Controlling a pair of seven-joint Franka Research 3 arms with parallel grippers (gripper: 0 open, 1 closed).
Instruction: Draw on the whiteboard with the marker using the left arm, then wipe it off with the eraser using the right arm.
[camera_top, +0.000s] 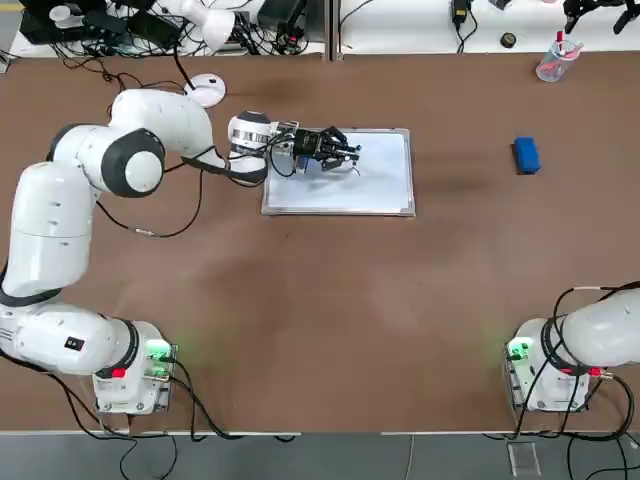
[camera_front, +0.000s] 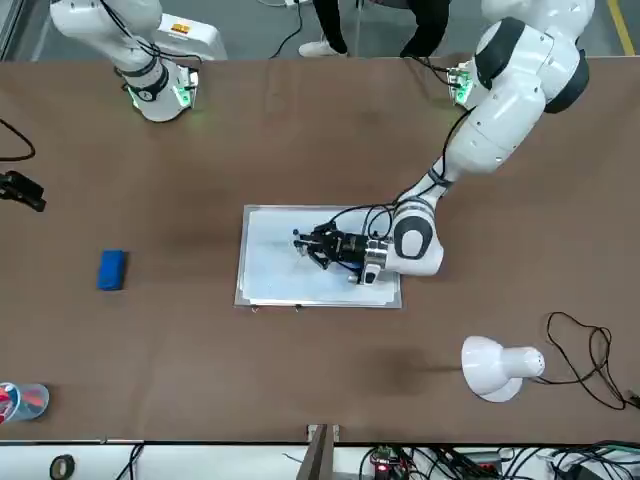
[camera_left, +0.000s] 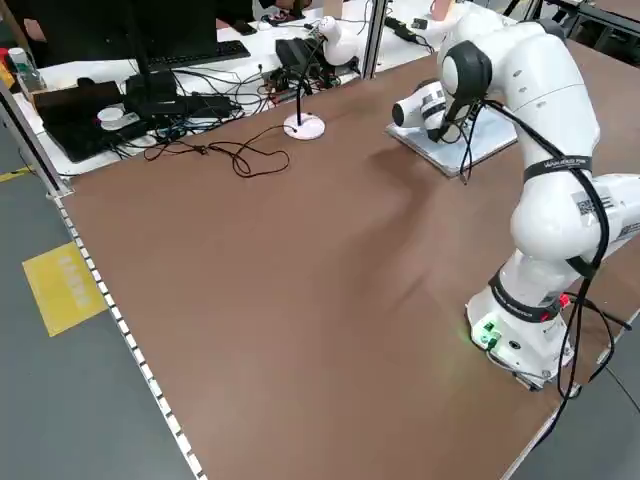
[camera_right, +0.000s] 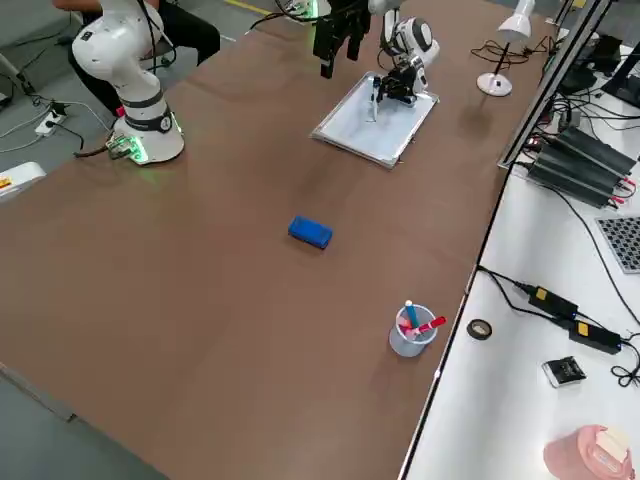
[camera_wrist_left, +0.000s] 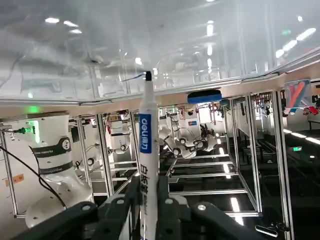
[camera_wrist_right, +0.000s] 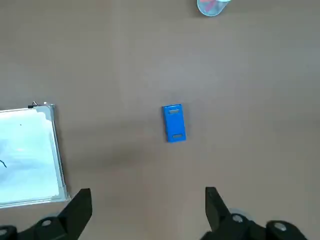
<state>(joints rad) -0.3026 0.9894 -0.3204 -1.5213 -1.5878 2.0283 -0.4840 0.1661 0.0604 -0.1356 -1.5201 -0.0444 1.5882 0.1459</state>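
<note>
left gripper (camera_wrist_left: 150, 200) pinching marker (camera_wrist_left: 148, 150), tip at whiteboard (camera_top: 385, 180), short dark line there. right gripper (camera_wrist_right: 149, 212) spread, nothing in it. eraser (camera_top: 526, 155) on table (camera_top: 330, 330), between whiteboard and cup (camera_right: 410, 338).

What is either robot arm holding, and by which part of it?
The left pincer grips a slim white marker by its barrel's rear end; the right pincer holds nothing.
</note>
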